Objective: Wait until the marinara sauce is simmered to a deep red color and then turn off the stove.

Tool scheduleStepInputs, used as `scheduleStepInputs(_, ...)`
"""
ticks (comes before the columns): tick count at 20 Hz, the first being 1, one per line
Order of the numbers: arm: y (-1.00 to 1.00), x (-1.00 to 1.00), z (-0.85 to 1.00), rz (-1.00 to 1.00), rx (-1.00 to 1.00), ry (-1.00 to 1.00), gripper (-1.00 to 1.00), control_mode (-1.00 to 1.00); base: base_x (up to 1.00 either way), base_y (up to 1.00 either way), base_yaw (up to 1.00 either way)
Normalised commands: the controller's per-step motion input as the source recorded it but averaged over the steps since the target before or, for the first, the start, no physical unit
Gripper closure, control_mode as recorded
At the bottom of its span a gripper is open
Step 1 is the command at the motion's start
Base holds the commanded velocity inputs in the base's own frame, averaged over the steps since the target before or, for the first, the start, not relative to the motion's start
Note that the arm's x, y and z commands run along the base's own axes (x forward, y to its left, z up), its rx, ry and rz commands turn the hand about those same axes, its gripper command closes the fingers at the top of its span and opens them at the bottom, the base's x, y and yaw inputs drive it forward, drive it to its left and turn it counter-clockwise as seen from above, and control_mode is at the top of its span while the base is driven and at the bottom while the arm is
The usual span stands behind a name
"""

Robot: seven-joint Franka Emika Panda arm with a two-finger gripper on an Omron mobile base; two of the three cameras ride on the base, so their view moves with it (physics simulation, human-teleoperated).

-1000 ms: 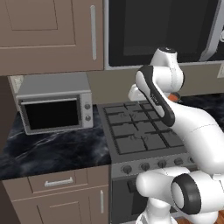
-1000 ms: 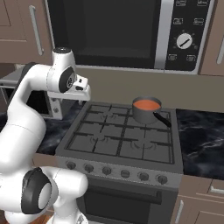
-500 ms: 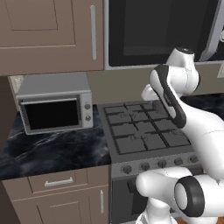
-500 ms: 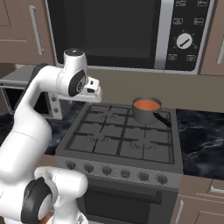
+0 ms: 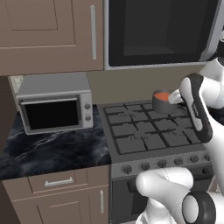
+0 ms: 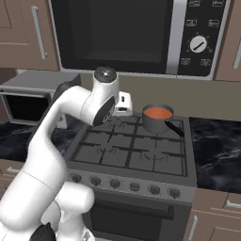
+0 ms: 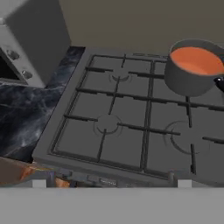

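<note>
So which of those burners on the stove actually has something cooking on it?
The back-right burner: it alone carries the grey saucepan, which holds orange-red marinara sauce. The other burners on the stove show only bare black grates.

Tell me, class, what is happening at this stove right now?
A white robot arm is raised over the stove, holding nothing; its end effector is open and looks down across the grates. A grey saucepan sits on a back burner with marinara sauce in it, which looks orange-red rather than deep red. No knob on the front row is being touched, but the robot has been moving toward the saucepan. A toaster oven stands on the counter beside the stove.
</note>
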Motion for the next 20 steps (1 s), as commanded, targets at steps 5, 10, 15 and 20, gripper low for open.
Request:
scheduleStepInputs(5, -0.57, -0.12, -0.12, 0.01, 0.00, -0.41, -1.00, -1.00, 0.00, 0.00, 0.00)
scheduleStepInputs(10, -0.51, -0.01, -0.22, 0.00, 0.00, -0.39, -1.00, -1.00, 0.00, 0.00, 0.00)
scheduleStepInputs(15, -0.51, -0.05, -0.14, 0.00, 0.00, -0.39, -1.00, -1.00, 0.00, 0.00, 0.00)
scheduleStepInputs(20, -0.32, 0.00, -0.23, 0.00, -0.01, -0.24, -1.00, -1.00, 0.00, 0.00, 0.00)
